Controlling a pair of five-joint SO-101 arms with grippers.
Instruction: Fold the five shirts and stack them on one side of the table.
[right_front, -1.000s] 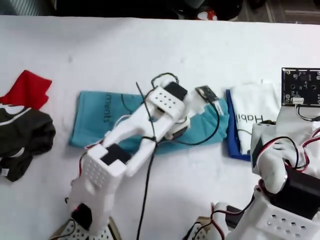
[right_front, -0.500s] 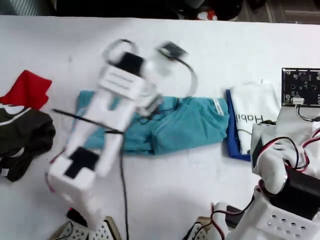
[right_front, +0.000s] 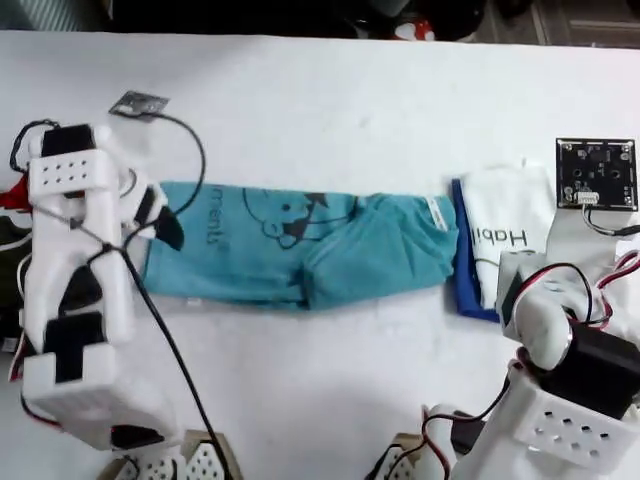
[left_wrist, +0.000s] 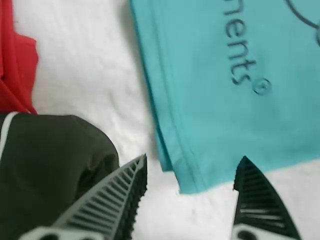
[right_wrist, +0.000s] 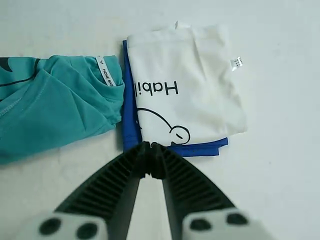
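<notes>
The left gripper (left_wrist: 193, 162) hung released, its jaws wide apart, over the near left corner of the teal shirt (right_front: 300, 250). One finger stood above the bare table (right_front: 400, 100) between that shirt and the dark shirt (left_wrist: 45, 170), the other above the teal shirt's near edge. It grasped nothing, and I could not tell whether the tips touched the cloth.

The teal shirt lay across the middle of the table as a long band running left to right, print upward, with its collar label at the right end. That end reached the left edge of the blue shirt (right_wrist: 131, 125). The white shirt (right_wrist: 185, 95) lay folded on top of the blue shirt near the table's right edge, with blue showing along its left and near sides.

The red shirt (left_wrist: 15, 65) and the dark shirt lay bunched at the left edge and touched each other, the red farther from the arms and the dark nearer.

The right gripper (right_wrist: 150, 147) was clenched, fingertips pressed together with nothing between them, above bare table just on the near side of the blue shirt. The right arm (right_front: 570, 400) sat folded at the near right corner. The left arm (right_front: 75, 290) stretched along the left edge, above the bunched shirts.
</notes>
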